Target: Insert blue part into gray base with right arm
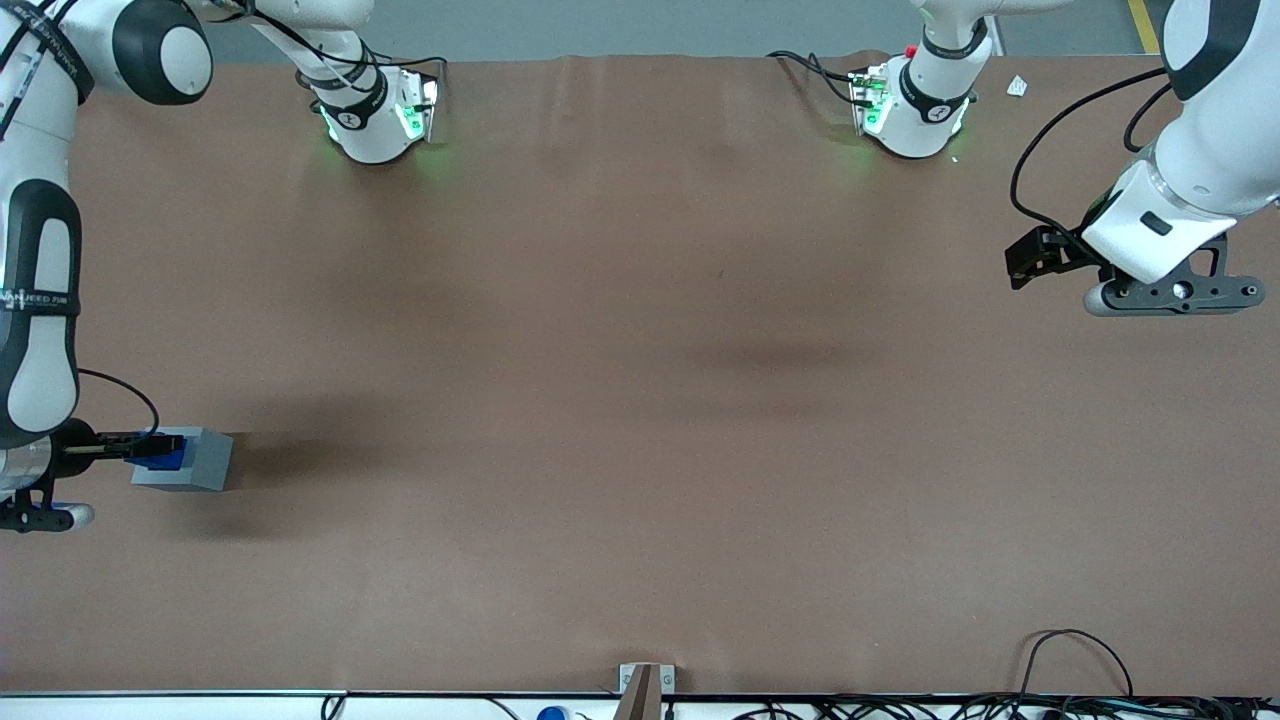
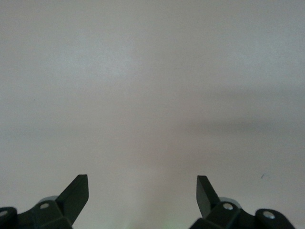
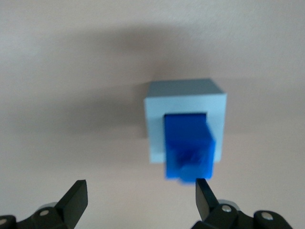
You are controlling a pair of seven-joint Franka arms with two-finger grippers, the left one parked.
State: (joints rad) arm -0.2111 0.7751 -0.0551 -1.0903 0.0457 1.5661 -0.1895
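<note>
Presently, findings as observed:

Right arm [image 1: 38, 300]: stood at the working arm's end of the table, its white links and black bands reaching down toward the tabletop.

Gripper [image 1: 135, 447]: sat well above the table, just beside the gray base. In the right wrist view the gripper [image 3: 140, 193] had its two black fingers [image 3: 76, 195] spread wide, with bare table between them and nothing held. One fingertip lay close to the outer end of the blue part; contact could not be confirmed.

Blue part [image 1: 168, 456]: was seated in the gray base, in the face turned toward the gripper. In the right wrist view the blue part [image 3: 188, 148] filled the square recess and projected out of it toward the camera. It was not flush with the gray face.

Gray base [image 1: 190, 460]: rested on the table at the working arm's end, nearer the front camera than the arm mounts. In the right wrist view the gray base [image 3: 186, 98] sat squarely, its light rim framing the blue part at the top and on the left and right.

Table [image 1: 640, 400]: brown surface, with a dark shadow beside the gray base.
</note>
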